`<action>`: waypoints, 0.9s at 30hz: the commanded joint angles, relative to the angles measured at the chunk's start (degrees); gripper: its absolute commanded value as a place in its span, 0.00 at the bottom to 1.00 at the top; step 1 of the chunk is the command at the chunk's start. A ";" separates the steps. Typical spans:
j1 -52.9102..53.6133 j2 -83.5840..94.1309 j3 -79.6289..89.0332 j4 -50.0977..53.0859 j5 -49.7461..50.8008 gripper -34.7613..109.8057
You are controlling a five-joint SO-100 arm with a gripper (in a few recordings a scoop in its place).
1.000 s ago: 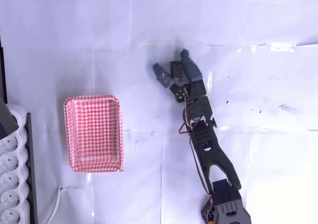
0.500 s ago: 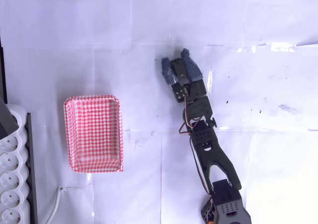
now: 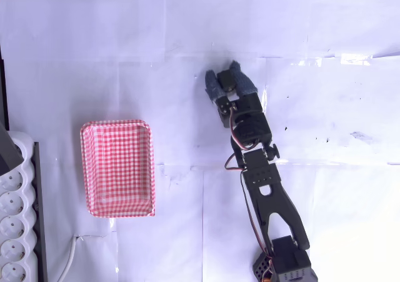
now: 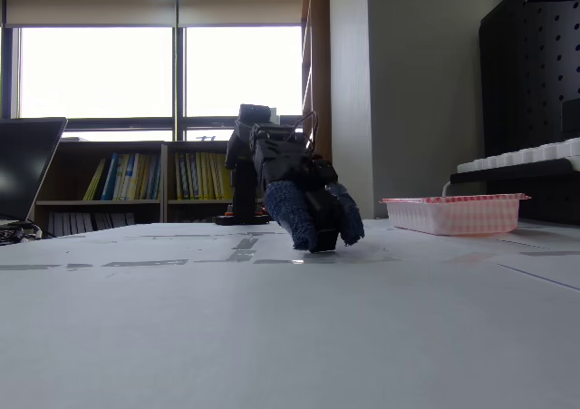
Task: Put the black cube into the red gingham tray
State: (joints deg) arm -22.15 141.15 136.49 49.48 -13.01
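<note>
While the red gingham tray (image 3: pixel 117 168) sits bare inside, the end effector (image 3: pixel 225 82) clenches the black cube (image 3: pixel 226 80).

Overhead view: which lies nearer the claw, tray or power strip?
The red checked tray; the white power strip sits beyond it at the left edge, farther from the claw.

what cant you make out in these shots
- Black cube: overhead view shows only its top between the fingers; in the fixed view the gripper blocks most of it.
- Red gingham tray: fixed view shows its side wall, the inside is hidden.
- Power strip: cut off by the overhead view's left edge.
</note>
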 commanded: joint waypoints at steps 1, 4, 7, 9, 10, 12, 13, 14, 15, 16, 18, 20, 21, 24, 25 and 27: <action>-5.36 -11.34 20.04 28.39 -7.47 0.24; -8.96 -12.39 29.00 35.68 -11.07 0.24; -12.92 -14.15 35.33 40.43 -13.45 0.24; -15.73 -15.64 38.23 42.63 -14.41 0.24; -17.23 -16.08 39.81 43.51 -14.94 0.24; -20.48 -17.23 42.10 44.47 -15.82 0.24; -22.32 -17.58 43.15 44.74 -16.35 0.24; -24.08 -17.58 44.30 44.91 -16.88 0.24; -25.93 -17.58 44.56 44.65 -17.05 0.24; -27.69 -17.40 44.56 44.12 -17.14 0.24; -31.11 -16.17 44.56 42.19 -16.96 0.24; -33.66 -13.80 43.95 38.58 -16.96 0.24; -34.63 -12.74 42.80 36.21 -16.96 0.24; -36.12 -8.70 39.81 28.04 -16.96 0.24; -36.30 -7.38 38.85 25.58 -16.79 0.24; -36.47 -5.10 36.47 20.57 -15.29 0.24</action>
State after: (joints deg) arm -57.57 135.26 172.88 79.01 -29.09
